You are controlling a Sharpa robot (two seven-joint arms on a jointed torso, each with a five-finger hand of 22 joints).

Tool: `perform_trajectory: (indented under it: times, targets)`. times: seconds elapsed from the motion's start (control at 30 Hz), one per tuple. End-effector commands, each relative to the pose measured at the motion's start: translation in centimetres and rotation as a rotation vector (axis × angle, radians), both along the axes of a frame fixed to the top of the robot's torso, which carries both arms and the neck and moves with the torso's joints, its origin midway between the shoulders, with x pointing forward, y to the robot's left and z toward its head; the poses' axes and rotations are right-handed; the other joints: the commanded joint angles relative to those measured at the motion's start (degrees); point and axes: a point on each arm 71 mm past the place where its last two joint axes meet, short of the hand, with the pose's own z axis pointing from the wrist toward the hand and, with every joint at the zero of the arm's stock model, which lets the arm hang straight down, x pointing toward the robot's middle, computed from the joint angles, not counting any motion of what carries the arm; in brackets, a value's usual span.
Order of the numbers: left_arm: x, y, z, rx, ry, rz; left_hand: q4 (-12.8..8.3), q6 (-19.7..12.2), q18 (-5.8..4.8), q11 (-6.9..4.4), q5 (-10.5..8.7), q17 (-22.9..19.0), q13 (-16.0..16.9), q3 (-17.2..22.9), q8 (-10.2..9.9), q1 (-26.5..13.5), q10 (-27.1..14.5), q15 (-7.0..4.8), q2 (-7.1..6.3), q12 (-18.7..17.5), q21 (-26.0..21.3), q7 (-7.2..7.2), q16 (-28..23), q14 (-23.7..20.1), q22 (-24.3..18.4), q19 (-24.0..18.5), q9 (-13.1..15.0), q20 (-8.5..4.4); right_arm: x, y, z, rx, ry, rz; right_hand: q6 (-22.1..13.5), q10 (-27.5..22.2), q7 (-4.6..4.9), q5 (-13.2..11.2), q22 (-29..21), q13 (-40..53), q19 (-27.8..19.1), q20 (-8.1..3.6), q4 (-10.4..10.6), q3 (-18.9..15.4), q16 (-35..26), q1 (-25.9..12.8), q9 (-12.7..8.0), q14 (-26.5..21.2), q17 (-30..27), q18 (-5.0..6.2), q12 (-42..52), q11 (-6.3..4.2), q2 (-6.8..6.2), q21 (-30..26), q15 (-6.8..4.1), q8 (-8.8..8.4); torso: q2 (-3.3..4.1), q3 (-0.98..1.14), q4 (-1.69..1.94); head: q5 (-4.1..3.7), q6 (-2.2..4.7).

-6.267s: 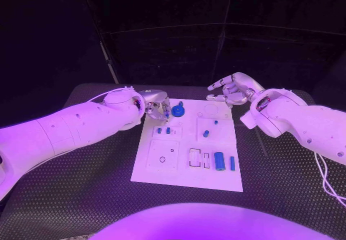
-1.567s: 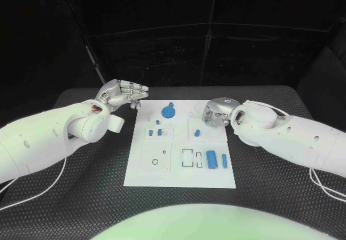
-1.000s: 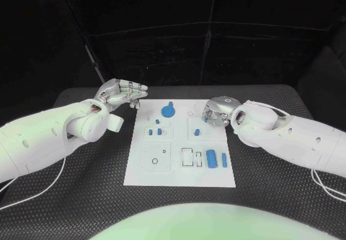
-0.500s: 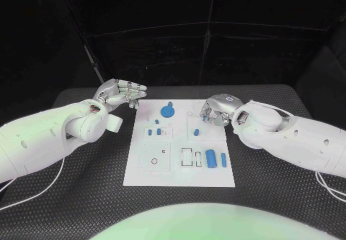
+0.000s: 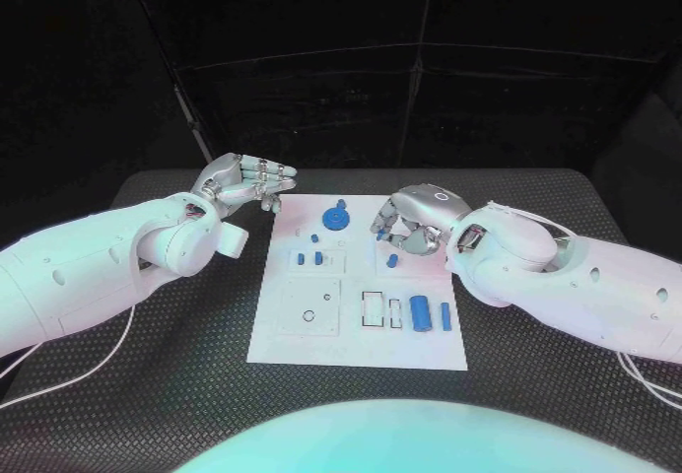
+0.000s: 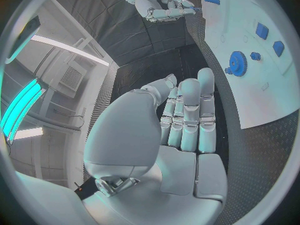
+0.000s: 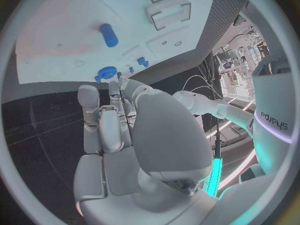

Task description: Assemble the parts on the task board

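Parts lie on the white board at the middle of the black table: a blue gear at its far end, a blue cylinder and a thin blue bar side by side near its right edge, small blue pieces between. Left hand hangs off the board's far left corner, fingers nearly straight side by side, holding nothing. Right hand hovers over the board's far right part, fingers curled; whether they pinch anything I cannot tell
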Motion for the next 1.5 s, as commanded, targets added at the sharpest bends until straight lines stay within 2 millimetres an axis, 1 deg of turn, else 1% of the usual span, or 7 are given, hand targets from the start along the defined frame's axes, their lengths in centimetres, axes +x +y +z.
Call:
perform_trajectory:
  times: [0.03, 0.1, 0.2, 0.33, 0.6, 0.97, 1.5]
  targets:
    - [0.0, -0.3, 0.2, -0.020, -0.010, -0.013, -0.32, -0.20, 0.73, -0.15, -0.20, -0.05, 0.07, 0.08, -0.06, 0.34, -0.34, -0.05, 0.39, 0.19, -0.22, 0.24, -0.25, -0.50, -0.08, -0.40, -0.06, 0.18, -0.4, 1.3, 0.4, 0.038, 0.003, 0.036, 0.48, 0.44, -0.08, -0.26, -0.06, 0.07, -0.19, 0.24, -0.12, 0.33, 0.10, -0.60, 0.05, 2.12, -0.01, -1.13, -0.20, 0.05, 0.07, 0.10, -0.05, -0.34, 0.03, -0.05, 0.07, 0.69, -0.32]
    - [0.0, -0.5, 0.2, -0.027, -0.006, -0.013, -0.32, -0.20, 0.73, -0.15, -0.20, -0.05, 0.07, 0.08, -0.06, 0.34, -0.34, -0.05, 0.39, 0.19, -0.22, 0.24, -0.25, -0.50, -0.08, -0.40, -0.06, 0.18, -0.6, 2.6, 0.4, 0.046, 0.010, 0.067, 0.47, 0.43, -0.07, -0.26, -0.12, 0.07, -0.23, 0.24, -0.13, 0.35, 0.11, -0.64, 0.05, 2.12, 0.00, -1.12, -0.22, 0.05, 0.06, 0.08, -0.05, -0.35, 0.02, -0.08, 0.01, 1.34, -0.52]
    - [-0.1, -0.6, 0.2, -0.033, -0.003, -0.013, -0.32, -0.20, 0.73, -0.15, -0.20, -0.05, 0.07, 0.08, -0.06, 0.34, -0.34, -0.05, 0.39, 0.19, -0.22, 0.24, -0.25, -0.50, -0.08, -0.40, -0.06, 0.18, -0.8, 3.6, 0.2, 0.050, 0.021, 0.089, 0.46, 0.41, -0.07, -0.24, -0.14, 0.06, -0.24, 0.24, -0.16, 0.39, 0.10, -0.69, 0.05, 2.12, -0.02, -1.12, -0.24, 0.06, 0.07, 0.07, -0.05, -0.36, 0.07, -0.03, 0.04, 1.74, -0.70]
    - [-0.1, -0.9, 0.2, -0.042, 0.000, -0.018, -0.34, -0.22, 0.73, -0.13, -0.21, -0.16, 0.07, 0.07, -0.06, 0.33, -0.38, -0.03, 0.40, 0.21, -0.25, 0.26, -0.32, -0.55, -0.09, -0.41, -0.06, 0.19, -1.8, 5.1, -1.4, 0.037, 0.060, 0.133, 0.44, 0.38, -0.06, -0.21, -0.20, 0.06, -0.29, 0.25, -0.21, 0.47, 0.07, -0.75, 0.04, 2.11, -0.10, -1.11, -0.26, 0.07, 0.10, 0.04, -0.05, -0.39, 0.00, -0.10, 0.03, 2.32, -0.91]
    - [-0.1, -1.5, 0.2, -0.050, 0.003, -0.030, -0.34, -0.22, 0.73, -0.13, -0.21, -0.17, 0.07, 0.07, -0.06, 0.33, -0.39, -0.03, 0.40, 0.21, -0.26, 0.26, -0.32, -0.55, -0.09, -0.41, -0.06, 0.20, -2.8, 6.8, -4.5, 0.008, 0.121, 0.173, 0.39, 0.31, -0.04, -0.15, -0.35, 0.06, -0.39, 0.25, -0.32, 0.61, 0.06, -0.87, 0.03, 2.10, -0.13, -1.08, -0.33, 0.09, 0.14, -0.02, -0.04, -0.44, 0.06, 0.05, -0.11, 3.72, -1.07]
    - [0.0, -1.9, 0.2, -0.054, 0.006, -0.039, -0.34, -0.22, 0.73, -0.13, -0.21, -0.17, 0.07, 0.07, -0.06, 0.33, -0.39, -0.03, 0.40, 0.21, -0.26, 0.26, -0.32, -0.55, -0.09, -0.41, -0.06, 0.20, -3.0, 7.6, -5.7, -0.014, 0.144, 0.186, 0.34, 0.25, 0.01, -0.13, -0.37, 0.06, -0.43, 0.27, -0.42, 0.71, 0.06, -1.15, 0.03, 2.10, -0.16, -1.08, -0.38, 0.13, 0.15, -0.02, -0.01, -0.50, 0.01, 0.05, -0.08, 4.47, -1.07]
    - [0.0, -2.1, 0.2, -0.055, 0.010, -0.044, -0.34, -0.24, 0.72, -0.10, -0.22, -0.32, 0.07, 0.03, -0.06, 0.27, -0.44, 0.00, 0.39, 0.25, -0.31, 0.27, -0.41, -0.64, -0.12, -0.45, -0.06, 0.22, -3.2, 8.2, -6.5, -0.034, 0.163, 0.197, 0.33, 0.23, 0.03, -0.16, -0.47, 0.07, -0.50, 0.29, -0.46, 0.74, 0.04, -1.40, 0.03, 2.09, -0.20, -1.07, -0.41, 0.15, 0.14, -0.07, 0.02, -0.53, 0.03, 0.02, -0.06, 4.91, -1.07]
